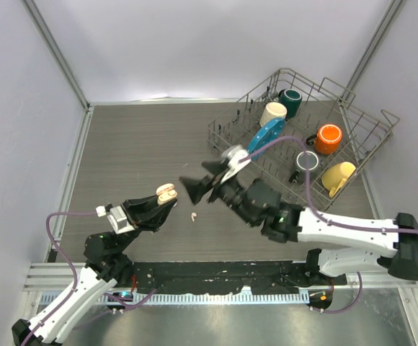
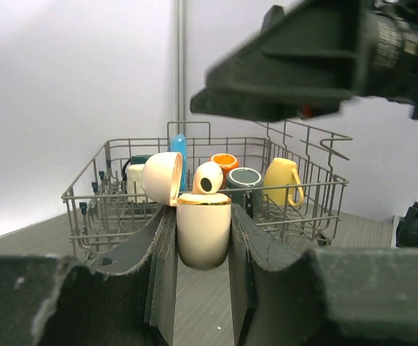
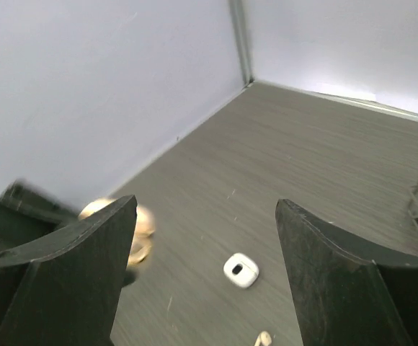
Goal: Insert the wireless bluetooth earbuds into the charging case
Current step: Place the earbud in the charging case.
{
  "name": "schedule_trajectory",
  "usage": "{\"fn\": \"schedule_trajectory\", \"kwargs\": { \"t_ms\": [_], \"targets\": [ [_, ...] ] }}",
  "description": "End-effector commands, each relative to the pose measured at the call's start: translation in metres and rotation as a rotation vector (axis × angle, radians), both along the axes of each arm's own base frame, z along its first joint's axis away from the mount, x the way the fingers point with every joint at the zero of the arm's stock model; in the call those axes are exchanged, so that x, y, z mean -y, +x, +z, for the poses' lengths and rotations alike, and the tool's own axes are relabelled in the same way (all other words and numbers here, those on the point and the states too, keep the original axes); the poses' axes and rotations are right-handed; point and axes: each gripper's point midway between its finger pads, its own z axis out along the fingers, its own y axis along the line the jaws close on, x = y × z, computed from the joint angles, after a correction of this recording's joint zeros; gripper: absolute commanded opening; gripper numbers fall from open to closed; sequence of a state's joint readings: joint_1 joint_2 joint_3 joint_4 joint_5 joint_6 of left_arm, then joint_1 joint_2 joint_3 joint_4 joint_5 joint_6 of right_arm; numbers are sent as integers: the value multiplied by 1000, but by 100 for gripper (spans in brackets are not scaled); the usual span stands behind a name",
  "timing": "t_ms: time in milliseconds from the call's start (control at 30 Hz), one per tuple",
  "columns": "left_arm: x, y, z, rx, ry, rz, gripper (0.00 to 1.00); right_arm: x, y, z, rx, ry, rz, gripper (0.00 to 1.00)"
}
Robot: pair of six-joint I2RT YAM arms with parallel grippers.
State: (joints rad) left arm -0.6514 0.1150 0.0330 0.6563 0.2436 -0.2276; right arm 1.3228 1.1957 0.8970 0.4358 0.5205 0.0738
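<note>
The left gripper [image 1: 160, 202] pinches the peach-beige charging case [image 2: 203, 231] between its fingers [image 2: 160, 252], holding it upright above the table [image 1: 137, 144] with the lid hinged open to one side. A pale earbud [image 2: 209, 177] sits in the mouth of the case, its rounded head with a dark opening poking above the gold rim. The right gripper [image 1: 199, 180] hangs just beside and above the case, jaws spread wide with nothing between them; in the left wrist view one of its fingers looms over the case. On the table near the case lies a small loose earbud [image 1: 193, 215], apart from both grippers. The right wrist view also shows a white rounded piece [image 3: 241, 269] with a dark spot, lying on the table close to that loose earbud. It may be a white earbud, but the view is too soft to be sure. A wire dish rack [image 1: 365, 122] holding several mugs [image 1: 328, 137] stands at the far right of the table, well apart from the case.
</note>
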Motion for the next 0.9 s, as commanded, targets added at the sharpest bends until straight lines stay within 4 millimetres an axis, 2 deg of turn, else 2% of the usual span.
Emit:
{"fn": "schedule_trajectory", "kwargs": {
  "t_ms": [0, 67, 200, 367, 467, 867],
  "targets": [
    [-1, 4, -20, 10, 8, 21, 0, 28, 16, 37, -264, 281, 72, 84],
    [-1, 3, -19, 15, 9, 20, 0, 35, 19, 33, -312, 299, 107, 84],
    [-1, 3, -17, 25, 7, 23, 0, 33, 10, 20, -379, 274, 162, 85],
    [0, 0, -13, 41, 5, 10, 0, 14, -8, 6, -464, 256, 284, 85],
    [0, -2, -9, 59, -2, 3, 0, 2, -20, 5, -503, 275, 384, 85],
    [1, -6, -2, 77, -8, -17, 0, -18, -20, -4, -561, 308, 461, 85]
  ]
}}
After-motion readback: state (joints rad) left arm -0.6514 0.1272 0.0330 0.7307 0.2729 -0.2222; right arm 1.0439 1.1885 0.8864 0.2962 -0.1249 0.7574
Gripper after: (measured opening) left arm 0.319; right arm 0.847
